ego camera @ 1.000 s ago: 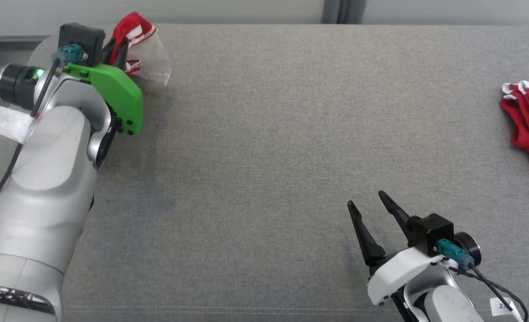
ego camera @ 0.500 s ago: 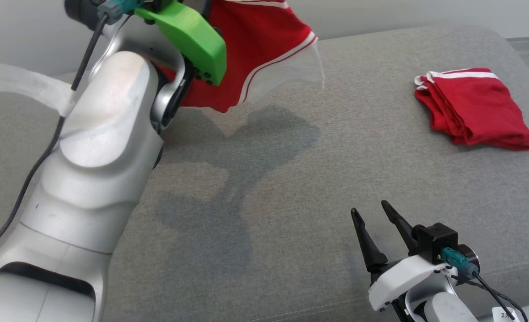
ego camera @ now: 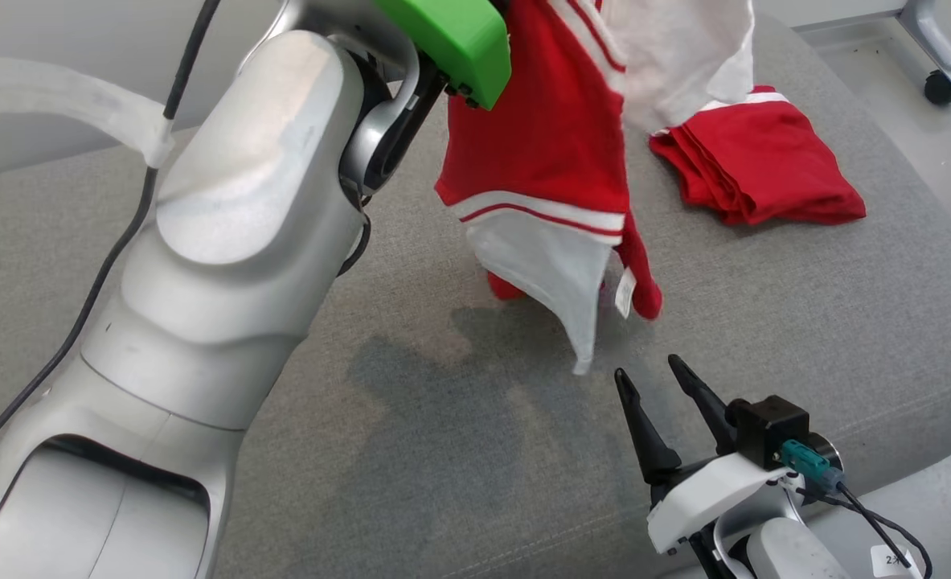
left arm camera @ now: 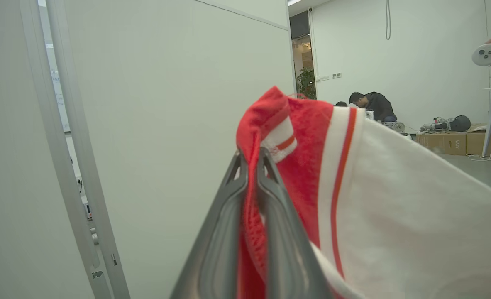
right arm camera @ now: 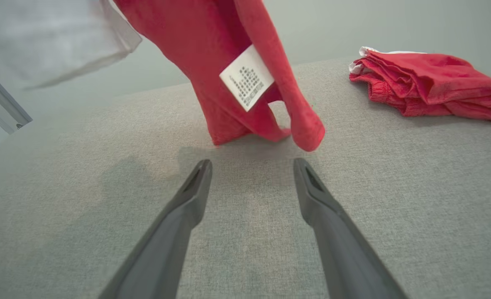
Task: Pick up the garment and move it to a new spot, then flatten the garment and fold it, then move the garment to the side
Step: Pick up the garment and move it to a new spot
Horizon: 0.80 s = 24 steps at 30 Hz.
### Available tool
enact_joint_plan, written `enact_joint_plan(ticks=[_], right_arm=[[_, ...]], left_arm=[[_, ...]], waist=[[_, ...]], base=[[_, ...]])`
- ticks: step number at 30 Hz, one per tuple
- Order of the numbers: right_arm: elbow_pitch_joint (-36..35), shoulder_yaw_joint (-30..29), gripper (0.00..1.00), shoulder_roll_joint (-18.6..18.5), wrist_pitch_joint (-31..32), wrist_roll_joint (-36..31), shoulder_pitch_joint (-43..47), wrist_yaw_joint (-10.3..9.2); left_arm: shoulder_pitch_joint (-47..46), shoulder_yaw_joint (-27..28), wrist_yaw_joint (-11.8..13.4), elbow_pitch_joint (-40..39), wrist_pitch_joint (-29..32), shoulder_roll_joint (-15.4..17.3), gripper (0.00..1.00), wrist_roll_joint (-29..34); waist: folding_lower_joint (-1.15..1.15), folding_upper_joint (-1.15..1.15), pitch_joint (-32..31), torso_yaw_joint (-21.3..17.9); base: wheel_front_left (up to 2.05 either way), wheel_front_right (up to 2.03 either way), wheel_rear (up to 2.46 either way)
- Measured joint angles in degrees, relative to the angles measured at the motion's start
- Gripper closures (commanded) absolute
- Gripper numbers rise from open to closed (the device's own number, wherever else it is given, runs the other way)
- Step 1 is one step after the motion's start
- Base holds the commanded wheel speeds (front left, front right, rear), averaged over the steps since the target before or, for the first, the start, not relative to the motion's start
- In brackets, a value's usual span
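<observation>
Swung in from the far left a second ago, the left claw (left arm camera: 251, 155) is clenched on a red edge of the garment (ego camera: 539, 137), which hangs with its low tips at the grey cushion (ego camera: 443, 450). The right claw (ego camera: 646, 367) sits released just below, with a folded red pile (ego camera: 756, 169) beyond. The pick-up looks done. Still to do: laying it down, flattening, folding and moving it aside.

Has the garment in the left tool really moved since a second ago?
Yes. The garment, held by the left tool, has travelled to the robot's right: it was far from the folded red pile and now hangs just beside it.
</observation>
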Motion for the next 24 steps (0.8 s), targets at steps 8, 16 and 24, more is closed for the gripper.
enact_joint_plan(ticks=[8,16,24], right_arm=[[0.65,-1.55,0.0,-0.04,-1.0,-0.13,-1.15,0.0],[0.47,-1.92,0.0,-0.02,-0.73,-1.6,-1.9,0.0],[-0.6,-1.49,0.0,0.02,0.63,-2.97,-2.29,0.0]], left_arm=[[2.47,-1.47,4.0,8.49,0.51,1.1,1.0,-2.54],[12.67,1.24,6.11,19.51,-0.79,7.83,1.0,-4.87],[18.66,2.23,6.11,26.72,-3.19,10.7,0.53,-6.33]], waist=[[0.0,0.0,3.39,0.22],[0.0,0.0,5.23,4.58],[0.0,0.0,6.04,8.04]], base=[[0.0,0.0,0.0],[0.0,0.0,0.0],[0.0,0.0,0.0]])
